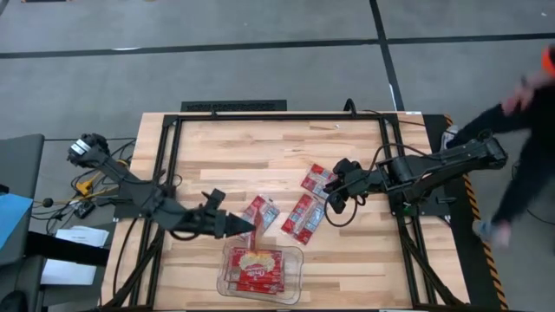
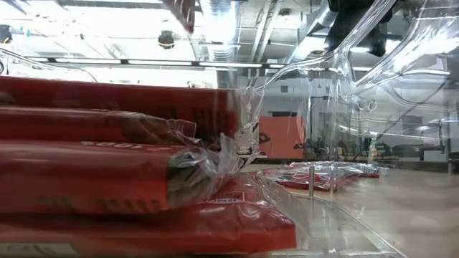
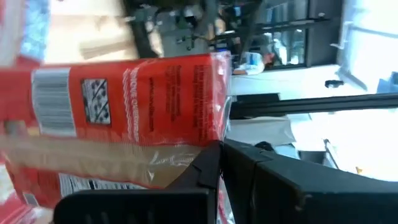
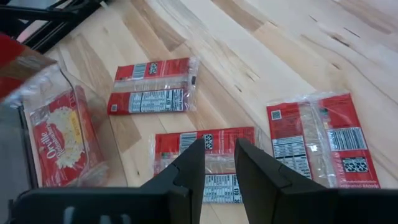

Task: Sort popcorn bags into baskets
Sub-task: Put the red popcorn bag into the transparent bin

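On a wooden table (image 1: 217,147): loose popcorn bags and a clear plastic tub (image 1: 300,260), rounded at the corners, at the near edge, about midway across.

In the tub: stacked bags (image 1: 258,269), the top one showing a yellow-cream popcorn picture. From the low view, through the tub's clear wall, seen as red packets piled flat (image 2: 86,172) in crinkled clear wrap.

Left gripper (image 1: 245,227): reaches in from the left, over the tub's far left corner. Fingers (image 3: 249,180) clamped on a red popcorn bag (image 3: 155,93), barcode and white print facing the wrist camera. Cannot tell whether that bag touches the tub.

Loose on the table, beyond the tub:
- a bag with a pale panel (image 1: 263,211), just past the left gripper's tip, lying flat;
- a middle bag (image 1: 303,217) to its right, angled, label side up;
- a far-right bag (image 1: 319,180), farther back and just beside the right gripper, also flat and label side up.
All three apart from one another and outside the tub.

Right gripper (image 1: 334,198): comes in from the right, hovers near the far-right bag. Fingers slightly apart with only a narrow gap between them, holding nothing and off the bag.

At the right edge, beyond the table: a person (image 1: 520,147) in dark sleeves, blurred.
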Robot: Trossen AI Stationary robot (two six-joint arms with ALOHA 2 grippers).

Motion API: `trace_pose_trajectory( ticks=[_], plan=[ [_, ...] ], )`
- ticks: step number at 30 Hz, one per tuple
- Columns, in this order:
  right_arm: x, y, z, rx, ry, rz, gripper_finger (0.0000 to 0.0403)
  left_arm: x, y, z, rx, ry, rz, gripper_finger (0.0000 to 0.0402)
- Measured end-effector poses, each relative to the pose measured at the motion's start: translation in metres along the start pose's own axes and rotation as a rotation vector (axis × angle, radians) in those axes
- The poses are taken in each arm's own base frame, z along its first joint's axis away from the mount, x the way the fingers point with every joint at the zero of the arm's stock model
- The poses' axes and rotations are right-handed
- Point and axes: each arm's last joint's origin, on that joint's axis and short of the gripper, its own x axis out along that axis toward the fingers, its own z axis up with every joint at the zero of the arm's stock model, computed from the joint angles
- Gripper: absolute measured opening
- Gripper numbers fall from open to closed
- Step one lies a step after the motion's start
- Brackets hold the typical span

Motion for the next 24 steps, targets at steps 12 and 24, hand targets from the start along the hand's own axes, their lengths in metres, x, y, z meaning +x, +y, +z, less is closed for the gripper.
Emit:
trace_pose_trajectory(
  ticks=[12, 24],
  plan=[
    [0.000, 0.000, 0.000, 0.015, -0.001, -0.002, 0.0113, 0.027, 0.034, -0.043, -0.055, 0.038, 0.051, 0.0000],
    [0.000, 0.000, -0.001, 0.010, 0.006, -0.004, 0.0113, 0.058, 0.064, -0.063, -0.087, 0.045, 0.027, 0.0000]
  ],
)
